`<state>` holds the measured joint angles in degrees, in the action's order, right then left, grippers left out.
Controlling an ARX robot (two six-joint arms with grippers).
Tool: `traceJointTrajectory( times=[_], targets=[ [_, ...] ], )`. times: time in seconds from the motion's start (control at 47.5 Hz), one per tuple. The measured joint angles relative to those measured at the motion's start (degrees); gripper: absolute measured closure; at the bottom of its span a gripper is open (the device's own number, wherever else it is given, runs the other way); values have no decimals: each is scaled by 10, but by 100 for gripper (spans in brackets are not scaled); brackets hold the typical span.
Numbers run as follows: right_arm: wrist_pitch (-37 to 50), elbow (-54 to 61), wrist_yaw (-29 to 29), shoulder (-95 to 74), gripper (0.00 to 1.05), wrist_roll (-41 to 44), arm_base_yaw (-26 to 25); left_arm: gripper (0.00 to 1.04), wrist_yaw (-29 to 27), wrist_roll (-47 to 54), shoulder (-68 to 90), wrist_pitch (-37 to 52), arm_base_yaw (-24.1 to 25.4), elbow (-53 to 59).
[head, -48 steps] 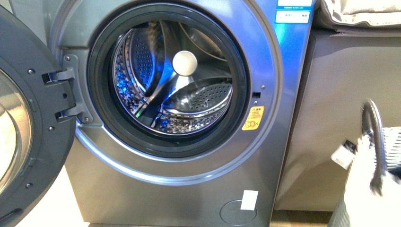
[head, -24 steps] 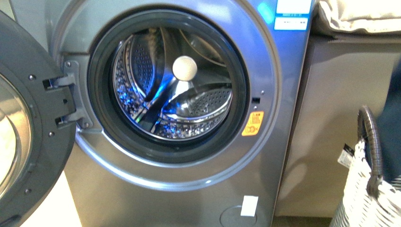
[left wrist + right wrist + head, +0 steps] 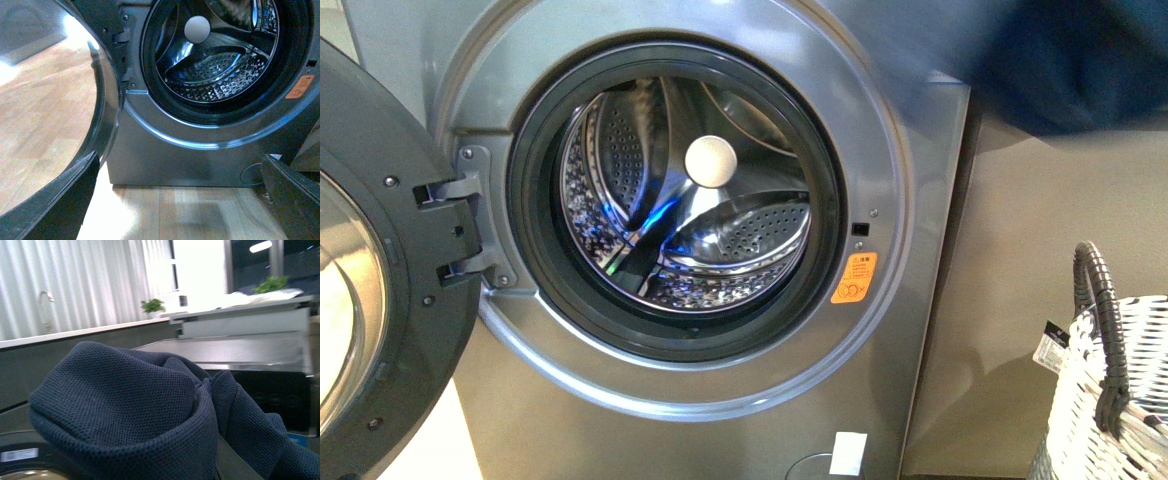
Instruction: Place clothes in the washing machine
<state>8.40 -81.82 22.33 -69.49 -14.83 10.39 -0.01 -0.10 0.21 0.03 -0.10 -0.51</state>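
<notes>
Grey door [image 3: 380, 300]: standing wide open at the far left, its glass catching the light.
Left pincer [image 3: 167, 210]: hanging low before the washer, its dark fingers [image 3: 295, 200] standing well apart.
Washing machine [image 3: 620, 430]: sitting with its porthole open, silver-grey front facing me.
Drum [image 3: 740, 230]: showing perforated steel, blue light glinting inside.
Sticker [image 3: 854, 277]: glowing orange just right of the porthole rim.
Clothes [image 3: 1080, 60]: hanging in the air, a blurred navy bundle above and right of the porthole, outside the drum.
Right pincer: hiding under the bunched navy knit; I cannot tell how its fingers are standing.
Basket [image 3: 1110, 400]: sitting at the far right, white weave, grey handle [image 3: 1105, 310] arching up.
</notes>
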Motion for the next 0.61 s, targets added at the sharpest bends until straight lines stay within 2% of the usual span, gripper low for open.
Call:
traceJointTrajectory(
  times=[0.252,0.61],
  targets=[
    [-11,-66,-18,-97,100,-34,123,6,0,0,0,0,0,0],
    [-34,-131,-62,-139,100,-12,144,6,0,0,0,0,0,0]
  ],
)
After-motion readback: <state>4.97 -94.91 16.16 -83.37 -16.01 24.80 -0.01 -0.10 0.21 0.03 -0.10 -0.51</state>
